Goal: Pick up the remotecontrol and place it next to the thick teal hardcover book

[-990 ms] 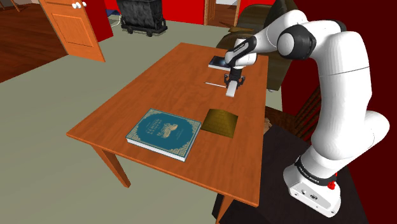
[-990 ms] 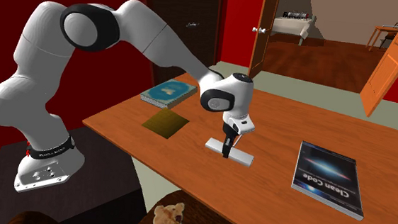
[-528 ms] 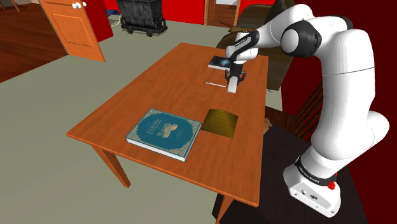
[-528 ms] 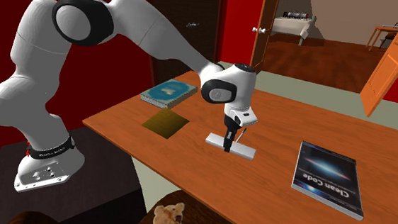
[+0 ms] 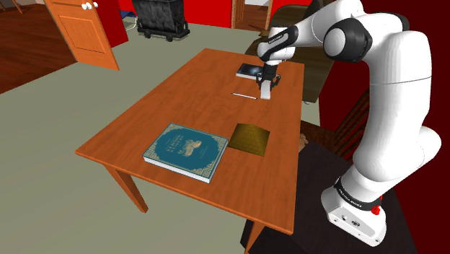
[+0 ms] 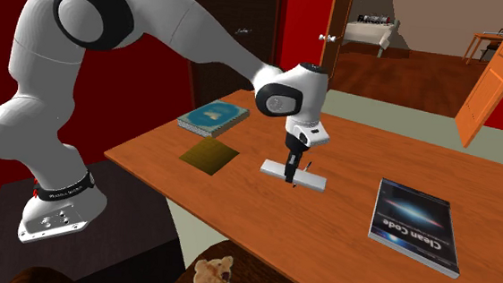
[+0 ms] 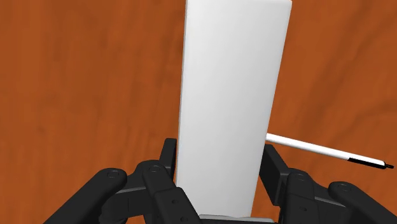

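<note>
Gripper point(image 7: 219, 154): black fingers point(image 7: 275, 172) closed partway, pressed against both long sides of the white slab, which sits between them.
Remote control point(image 7: 232, 95): plain white flat slab, no buttons drawn; held across its width, long axis running out past the fingertips.
Remote location: far end of table point(image 5: 166, 101) in the shoulder view, toward that view's right edge, under the gripper point(image 5: 266, 84). Whether its underside touches the wood or hangs just clear, cannot tell.
Remote, second exterior view: lies level point(image 6: 292, 174) under the downward-pointing gripper point(image 6: 292, 168), mid-table.
Teal book point(image 5: 186, 150): thick hardcover, gold-trimmed cover, flat on near end of table in the shoulder view, toward that view's left; well apart from the remote.
Teal book, second exterior view: far left corner of table point(image 6: 213, 117).
Olive square mat point(image 5: 249, 137): flat, just beside teal book on the shoulder view's right, between book and remote along the table.
Thin white stick point(image 5: 244, 94): black-tipped, on table just beside the remote, on the shoulder view's left; in the wrist view it pokes out from behind the slab point(image 7: 324, 151).
Dark book point(image 6: 415, 225): "Clean Code" cover, flat, right of the remote in the second exterior view.
Arm point(image 5: 382, 79): white, reaching from stand point(image 5: 357, 213) over the table's far end.
</note>
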Robot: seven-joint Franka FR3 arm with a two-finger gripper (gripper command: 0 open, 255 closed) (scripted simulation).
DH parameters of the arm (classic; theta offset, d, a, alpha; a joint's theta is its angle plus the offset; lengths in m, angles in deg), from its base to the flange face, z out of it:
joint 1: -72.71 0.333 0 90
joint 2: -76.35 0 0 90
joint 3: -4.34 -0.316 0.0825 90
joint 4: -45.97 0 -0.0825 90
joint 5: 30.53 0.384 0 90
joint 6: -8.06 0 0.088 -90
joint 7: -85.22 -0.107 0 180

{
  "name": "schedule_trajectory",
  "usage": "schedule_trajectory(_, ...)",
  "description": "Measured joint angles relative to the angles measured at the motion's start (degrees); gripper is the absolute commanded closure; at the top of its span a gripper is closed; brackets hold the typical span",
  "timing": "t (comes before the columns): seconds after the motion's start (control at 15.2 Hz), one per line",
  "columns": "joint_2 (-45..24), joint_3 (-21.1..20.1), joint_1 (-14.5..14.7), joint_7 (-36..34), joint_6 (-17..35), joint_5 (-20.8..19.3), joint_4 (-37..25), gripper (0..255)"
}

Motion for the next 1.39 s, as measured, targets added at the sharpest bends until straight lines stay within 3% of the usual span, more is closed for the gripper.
schedule_trajectory(0.46, 2.53, 0.13, 0.68, -0.99, -3.24, -0.53, -0.76, 255)
schedule_trajectory(1.06, 3.05, -2.03, 8.39, -11.13, -2.79, -1.81, -0.08, 255)
schedule_trajectory(1.39, 1.41, -3.28, 12.67, -16.99, -3.76, -2.48, -2.90, 255)
